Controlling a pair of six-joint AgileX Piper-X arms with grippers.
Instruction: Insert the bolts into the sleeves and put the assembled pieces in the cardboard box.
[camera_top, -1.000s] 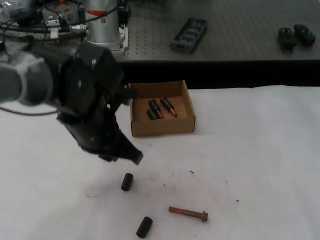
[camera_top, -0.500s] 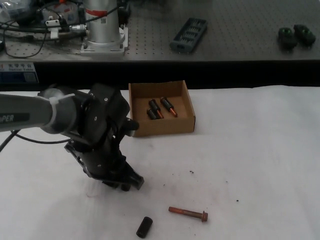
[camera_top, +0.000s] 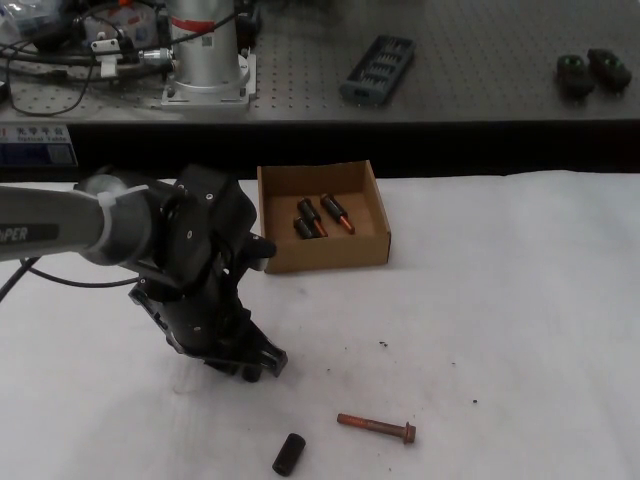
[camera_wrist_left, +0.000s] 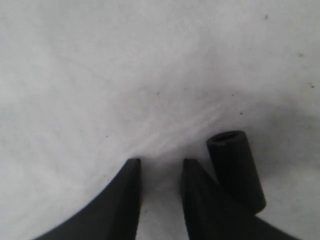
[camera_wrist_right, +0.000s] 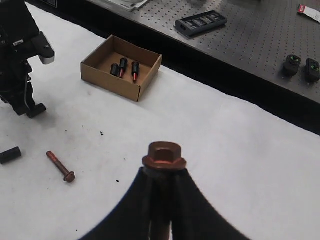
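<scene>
Left tool (camera_wrist_left: 161, 164) now lower, beside the sleeve (camera_wrist_left: 236, 170)

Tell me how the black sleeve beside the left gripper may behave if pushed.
The sleeve is a short cylinder lying on its side, so it would probably roll away when nudged. It looks rigid, likely keeping its shape under a grip. It sits outside the left gripper's open fingers, so closing now may just knock it.

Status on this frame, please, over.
Left gripper open on cloth, sleeve outside its fingers. Right gripper shut on bolt. Loose bolt, loose sleeve nearby.
</scene>
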